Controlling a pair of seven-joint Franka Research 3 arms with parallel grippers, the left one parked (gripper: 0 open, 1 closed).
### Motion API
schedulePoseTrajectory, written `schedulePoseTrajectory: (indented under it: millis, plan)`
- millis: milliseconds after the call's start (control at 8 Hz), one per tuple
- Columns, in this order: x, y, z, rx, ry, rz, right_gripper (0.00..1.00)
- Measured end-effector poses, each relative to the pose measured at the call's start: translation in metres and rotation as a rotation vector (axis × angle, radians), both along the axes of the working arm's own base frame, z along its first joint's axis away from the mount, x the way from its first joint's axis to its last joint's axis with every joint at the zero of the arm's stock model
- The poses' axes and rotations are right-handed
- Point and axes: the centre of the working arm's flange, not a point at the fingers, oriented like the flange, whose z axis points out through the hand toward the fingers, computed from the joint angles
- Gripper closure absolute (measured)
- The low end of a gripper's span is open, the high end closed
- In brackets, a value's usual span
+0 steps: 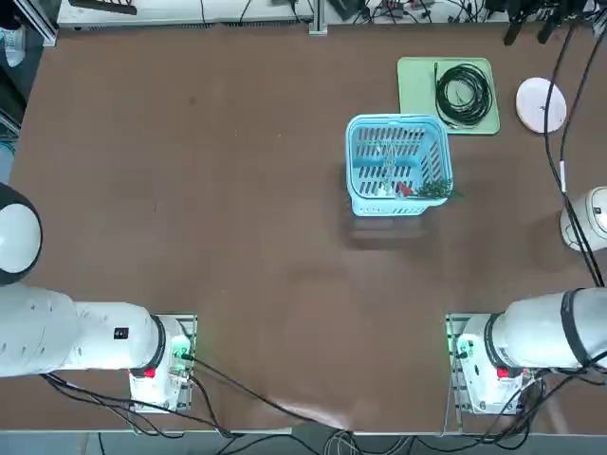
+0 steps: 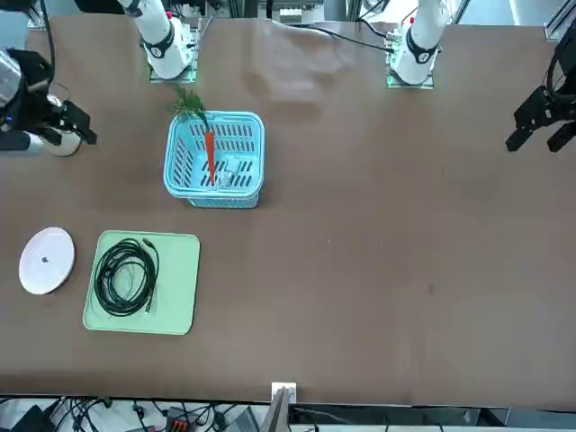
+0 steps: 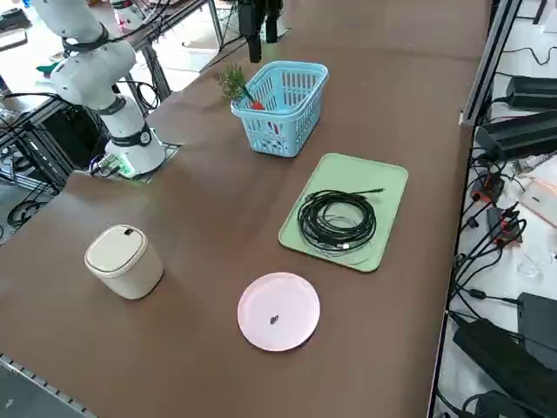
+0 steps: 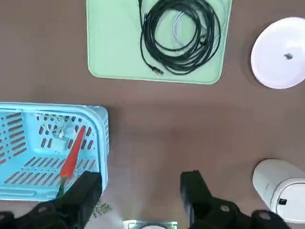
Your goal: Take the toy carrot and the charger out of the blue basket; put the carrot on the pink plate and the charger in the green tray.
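I see one toy carrot (image 4: 73, 153) leaning in the blue basket (image 4: 101, 143), its tuft over the rim; the charger (image 4: 56, 141) beneath is only a pale shape through the slats. One coiled black cable (image 4: 181, 36) fills much of the green tray (image 4: 112, 45). The pink plate (image 4: 276, 55) sits just beside it. My right gripper (image 4: 143, 191) hangs spread wide, holding nothing, above bare table beside the basket.

Right arm (image 1: 545, 332) is reaching out from its base at the near table edge, its white upper links showing in the top view. The right gripper (image 4: 142, 188) is pointing straight down at the tabletop, high above it. Its two dark fingers (image 4: 83, 193) are standing wide apart with nothing between them, touching no object.
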Motion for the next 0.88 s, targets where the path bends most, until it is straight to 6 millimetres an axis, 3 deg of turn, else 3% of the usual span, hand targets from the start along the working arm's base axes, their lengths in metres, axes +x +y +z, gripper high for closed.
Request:
schedulePoseTrajectory:
  millis: [375,875]
  plan:
    - [-0.007,0.048,-0.024,0.003,0.045,0.071,0.0]
    - [-0.04,0.113,-0.073,-0.008,0.033,0.008,0.0]
